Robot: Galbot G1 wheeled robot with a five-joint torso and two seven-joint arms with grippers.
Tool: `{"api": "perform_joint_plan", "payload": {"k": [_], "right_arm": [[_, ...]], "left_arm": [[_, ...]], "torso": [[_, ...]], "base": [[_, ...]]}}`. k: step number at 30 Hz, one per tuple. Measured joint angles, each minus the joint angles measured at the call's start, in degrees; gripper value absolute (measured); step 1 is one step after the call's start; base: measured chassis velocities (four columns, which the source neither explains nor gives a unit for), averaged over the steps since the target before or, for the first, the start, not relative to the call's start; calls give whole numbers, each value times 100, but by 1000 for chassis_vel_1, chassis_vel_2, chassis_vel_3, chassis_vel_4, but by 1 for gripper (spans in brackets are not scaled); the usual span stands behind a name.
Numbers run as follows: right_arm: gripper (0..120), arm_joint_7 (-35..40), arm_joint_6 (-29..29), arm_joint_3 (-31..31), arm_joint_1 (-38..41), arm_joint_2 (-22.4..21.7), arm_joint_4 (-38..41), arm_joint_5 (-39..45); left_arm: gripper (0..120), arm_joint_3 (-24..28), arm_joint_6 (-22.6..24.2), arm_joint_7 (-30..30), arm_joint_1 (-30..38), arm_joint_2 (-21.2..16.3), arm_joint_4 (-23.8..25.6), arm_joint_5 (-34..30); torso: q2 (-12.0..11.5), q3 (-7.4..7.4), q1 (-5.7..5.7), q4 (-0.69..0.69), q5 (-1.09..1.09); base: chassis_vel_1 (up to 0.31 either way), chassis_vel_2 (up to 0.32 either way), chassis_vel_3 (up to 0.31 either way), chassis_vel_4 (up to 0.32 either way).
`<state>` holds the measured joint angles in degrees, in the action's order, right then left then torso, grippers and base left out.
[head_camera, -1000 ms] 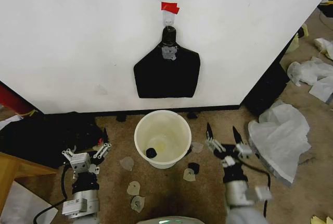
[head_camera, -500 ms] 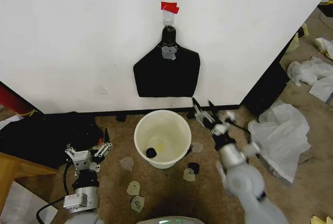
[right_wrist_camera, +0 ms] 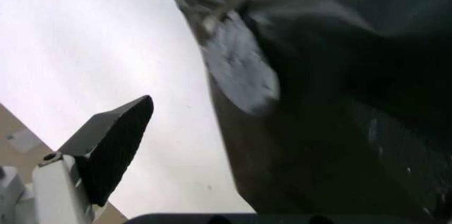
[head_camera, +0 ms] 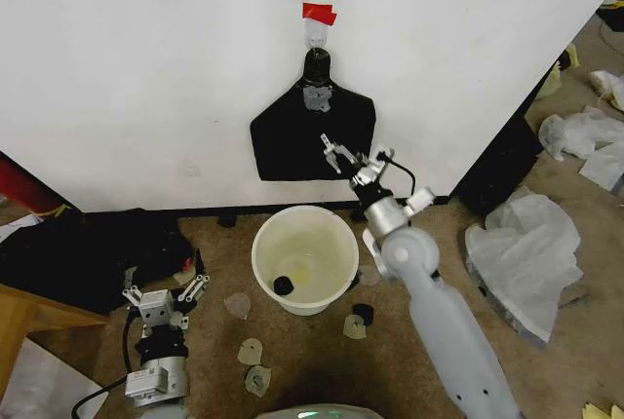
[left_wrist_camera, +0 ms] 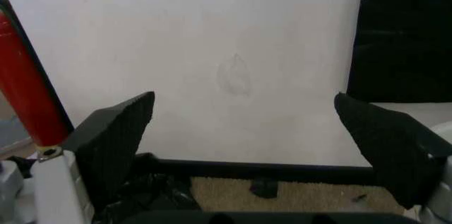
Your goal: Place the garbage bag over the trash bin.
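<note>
The black garbage bag (head_camera: 310, 138) hangs flat on the white wall from a hook, with a grey tape patch (head_camera: 315, 97) at its neck. Below it on the carpet stands the round white trash bin (head_camera: 268, 244), holding a small black object (head_camera: 283, 285). My right gripper (head_camera: 353, 154) is raised in front of the bag's lower right part, fingers open. In the right wrist view the bag (right_wrist_camera: 339, 128) and its tape patch (right_wrist_camera: 240, 70) loom close beside one finger (right_wrist_camera: 116, 144). My left gripper (head_camera: 166, 292) (left_wrist_camera: 247, 150) sits low, left of the bin, open and facing the wall.
Crumpled white plastic bags (head_camera: 526, 244) lie on the floor at the right. A black heap (head_camera: 88, 253) lies at the left by a wooden corner (head_camera: 19, 317). Pale scraps (head_camera: 252, 351) dot the carpet before the bin. A red pole (left_wrist_camera: 25, 86) leans on the wall.
My right arm has swung up from the floor right of the bin to the hanging bag. The left gripper has sunk slightly.
</note>
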<state>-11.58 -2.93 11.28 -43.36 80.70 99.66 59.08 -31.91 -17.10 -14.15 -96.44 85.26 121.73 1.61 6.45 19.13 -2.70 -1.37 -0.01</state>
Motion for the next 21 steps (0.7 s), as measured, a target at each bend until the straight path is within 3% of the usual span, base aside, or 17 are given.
{"api": "perform_joint_plan", "payload": {"k": [13, 21], "right_arm": [[97, -58, 79, -120, 264, 97, -42, -101], [68, -117, 58, -78, 342, 207, -228, -124]], "left_arm": [[100, -45, 31, -9, -132, -74, 159, -18], [100, -17, 31, -7, -230, -34, 315, 75]], "torso": [[0, -1, 1, 1, 0], [0, -1, 1, 2, 2]], "base": [[0, 0, 0, 0], [0, 0, 0, 0]]}}
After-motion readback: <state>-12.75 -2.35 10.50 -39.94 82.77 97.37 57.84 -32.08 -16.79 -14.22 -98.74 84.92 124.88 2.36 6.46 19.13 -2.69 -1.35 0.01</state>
